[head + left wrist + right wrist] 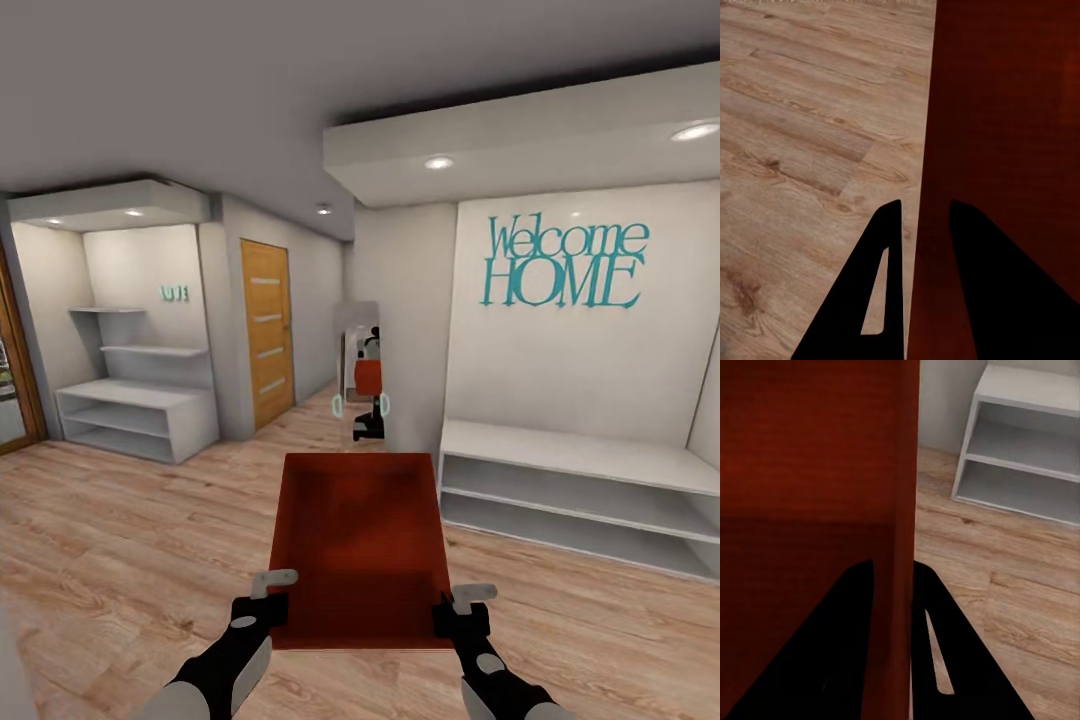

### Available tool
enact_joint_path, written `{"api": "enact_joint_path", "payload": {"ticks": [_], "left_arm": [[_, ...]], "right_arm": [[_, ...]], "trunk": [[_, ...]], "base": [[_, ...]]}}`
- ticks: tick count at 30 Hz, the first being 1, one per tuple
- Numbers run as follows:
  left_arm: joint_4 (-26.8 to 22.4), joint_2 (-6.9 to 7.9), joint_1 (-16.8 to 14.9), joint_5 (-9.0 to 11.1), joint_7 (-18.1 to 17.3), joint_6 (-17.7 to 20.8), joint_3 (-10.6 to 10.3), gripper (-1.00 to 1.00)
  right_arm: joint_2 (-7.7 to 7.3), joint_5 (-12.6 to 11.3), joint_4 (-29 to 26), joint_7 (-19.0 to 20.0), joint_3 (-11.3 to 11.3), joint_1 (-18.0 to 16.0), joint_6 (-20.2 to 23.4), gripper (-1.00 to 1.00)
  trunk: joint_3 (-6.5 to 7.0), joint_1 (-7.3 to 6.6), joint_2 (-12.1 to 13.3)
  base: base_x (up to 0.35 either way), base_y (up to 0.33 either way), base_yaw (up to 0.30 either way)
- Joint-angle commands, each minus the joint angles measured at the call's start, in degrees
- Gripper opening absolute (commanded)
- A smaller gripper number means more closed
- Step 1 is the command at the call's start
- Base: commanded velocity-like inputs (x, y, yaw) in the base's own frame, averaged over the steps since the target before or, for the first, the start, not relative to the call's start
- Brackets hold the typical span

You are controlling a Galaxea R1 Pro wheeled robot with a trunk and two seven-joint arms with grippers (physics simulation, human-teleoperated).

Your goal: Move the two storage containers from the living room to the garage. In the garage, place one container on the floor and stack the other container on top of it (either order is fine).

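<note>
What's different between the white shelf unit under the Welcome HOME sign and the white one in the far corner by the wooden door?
The low white shelf unit under the teal sign is a long bench with open compartments beneath; the white corner unit also has two floating shelves mounted on the wall above it. The sign-side unit sits near, on the robot's right; the corner one is farther, on its left. Both are white, open-fronted and stand on the wood-plank floor.

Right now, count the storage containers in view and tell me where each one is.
1. The storage container is held out in front of the robot over the wood floor, the left claw and right claw each gripping a side wall. The second one isn't visible here.
</note>
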Motion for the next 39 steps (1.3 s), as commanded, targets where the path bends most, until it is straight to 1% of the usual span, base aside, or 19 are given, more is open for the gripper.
{"api": "enact_joint_path", "payload": {"ticks": [1, 15, 20, 33, 39], "left_arm": [[0.14, 0.59, 0.01, 0.94, 0.67, 0.11, -0.05, -1.0], [0.13, 0.61, 0.01, 0.93, 0.7, 0.03, -0.05, -1.0], [0.07, 0.62, 0.01, 0.95, 0.72, 0.03, -0.05, -1.0], [0.05, 0.6, 0.01, 0.94, 0.72, 0.03, -0.05, -1.0], [0.05, 0.6, 0.01, 0.95, 0.72, 0.03, -0.05, -1.0]], "right_arm": [[-0.2, 0.1, -0.2, -0.71, -1.62, -0.06, -0.29, -1.0], [-0.18, 0.1, -0.21, -0.76, -1.62, -0.06, -0.29, -1.0], [-0.22, 0.1, -0.19, -0.72, -1.62, -0.06, -0.29, -1.0], [-0.26, 0.1, -0.21, -0.7, -1.62, -0.06, -0.29, -1.0], [-0.27, 0.1, -0.2, -0.38, -1.62, -0.06, -0.29, -1.0]], "trunk": [[0.0, 0.04, -0.02], [0.0, 0.04, -0.02], [0.0, 0.04, -0.02], [0.0, 0.04, -0.02], [0.0, 0.04, -0.02]], "base": [[0.322, 0.0, 0.0], [0.322, 0.0, 0.007], [0.322, 0.0, 0.203], [0.322, 0.0, 0.268], [0.322, 0.0, 0.094]]}}
